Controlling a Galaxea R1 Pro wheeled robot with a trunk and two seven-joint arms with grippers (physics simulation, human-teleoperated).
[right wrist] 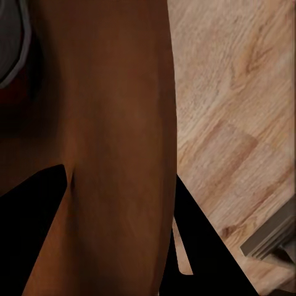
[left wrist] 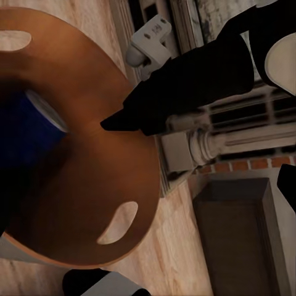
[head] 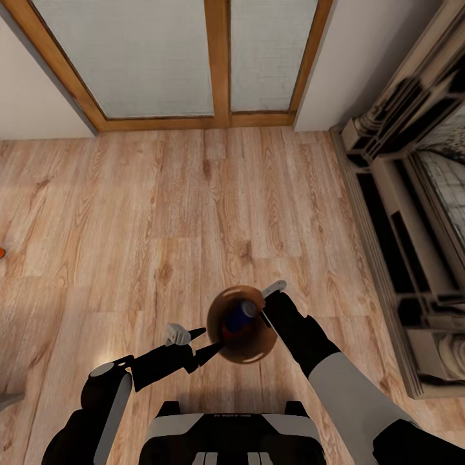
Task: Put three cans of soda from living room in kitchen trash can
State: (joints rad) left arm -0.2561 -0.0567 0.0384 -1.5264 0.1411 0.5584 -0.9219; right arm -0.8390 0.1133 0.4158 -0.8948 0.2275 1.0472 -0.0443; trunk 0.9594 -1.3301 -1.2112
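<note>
Your dark blue soda can (head: 239, 318) lies tilted inside copper-brown trash can (head: 248, 352), silver top far-right, right gripper (head: 263, 314) pinching the rim, left gripper (head: 210, 341) spread beside it.

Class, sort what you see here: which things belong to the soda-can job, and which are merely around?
Job:
bin, held by the right gripper
blue soda can inside it
right gripper on the rim
left gripper at the rim

Merely around:
fireplace
glazed doors
wood floor
</note>
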